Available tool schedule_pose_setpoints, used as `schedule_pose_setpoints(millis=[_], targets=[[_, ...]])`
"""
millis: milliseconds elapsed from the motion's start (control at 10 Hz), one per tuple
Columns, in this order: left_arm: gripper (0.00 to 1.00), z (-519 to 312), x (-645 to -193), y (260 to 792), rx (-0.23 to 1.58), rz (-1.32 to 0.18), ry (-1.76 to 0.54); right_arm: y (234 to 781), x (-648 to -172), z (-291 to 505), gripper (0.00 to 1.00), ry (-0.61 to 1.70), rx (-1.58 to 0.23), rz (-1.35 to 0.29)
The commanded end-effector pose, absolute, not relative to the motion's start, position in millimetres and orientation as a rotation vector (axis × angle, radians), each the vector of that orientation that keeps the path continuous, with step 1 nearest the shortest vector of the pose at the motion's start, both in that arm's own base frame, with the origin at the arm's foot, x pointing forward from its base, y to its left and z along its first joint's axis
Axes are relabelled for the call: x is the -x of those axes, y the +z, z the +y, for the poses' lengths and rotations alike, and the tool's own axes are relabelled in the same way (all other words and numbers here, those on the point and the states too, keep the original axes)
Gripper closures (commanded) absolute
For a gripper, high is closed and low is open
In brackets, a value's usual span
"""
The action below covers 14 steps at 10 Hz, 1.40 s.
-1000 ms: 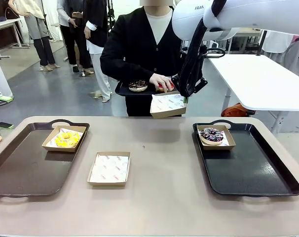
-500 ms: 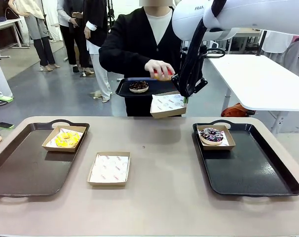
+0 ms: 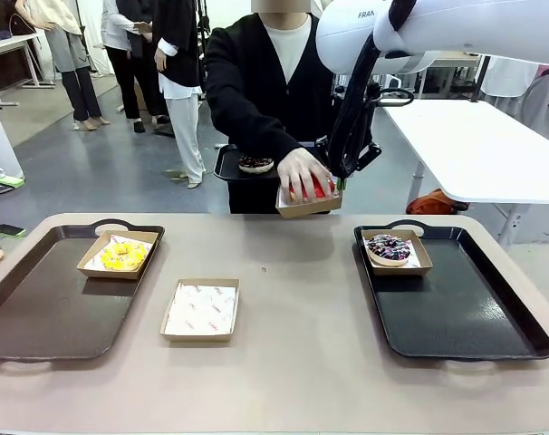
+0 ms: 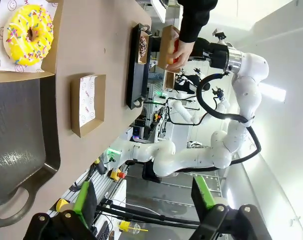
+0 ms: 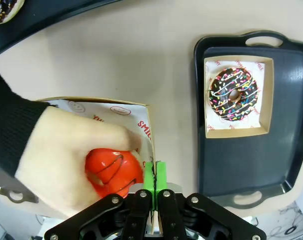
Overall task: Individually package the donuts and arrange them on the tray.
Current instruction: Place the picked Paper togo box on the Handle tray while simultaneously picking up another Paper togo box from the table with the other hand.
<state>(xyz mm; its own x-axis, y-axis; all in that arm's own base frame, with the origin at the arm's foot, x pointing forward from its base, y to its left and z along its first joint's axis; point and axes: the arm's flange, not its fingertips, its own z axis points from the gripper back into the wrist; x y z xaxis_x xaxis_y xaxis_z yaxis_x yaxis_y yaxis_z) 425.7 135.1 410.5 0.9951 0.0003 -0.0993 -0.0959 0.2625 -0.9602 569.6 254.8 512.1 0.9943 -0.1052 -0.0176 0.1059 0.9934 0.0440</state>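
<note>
Right claw (image 5: pixel 154 172): pinching the wall of a cardboard box (image 5: pixel 116 107), upper centre of the front view.
Red donut (image 5: pixel 111 172): inside that box, just left of the claw, under the person's hand (image 5: pixel 71 150).
Left claw (image 4: pixel 143 198): spread, empty.
Room: right tray (image 3: pixel 474 308) lower right, bare in front of its boxed donut (image 3: pixel 389 246).

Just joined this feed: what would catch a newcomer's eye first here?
The person's hand sets a glossy red donut into a cardboard box that the right arm's fingers pinch by its rim in mid-air. A boxed yellow donut sits on the left tray, a chocolate sprinkled donut on the right tray.
</note>
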Motion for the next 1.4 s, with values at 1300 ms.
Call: schedule_pose_setpoints(millis=[1300], targets=[[0.0,135.5,-425.1,411.2,1.308,0.08,0.055,512.1,-569.6,254.6,0.99,-0.106,-0.045,0.015]])
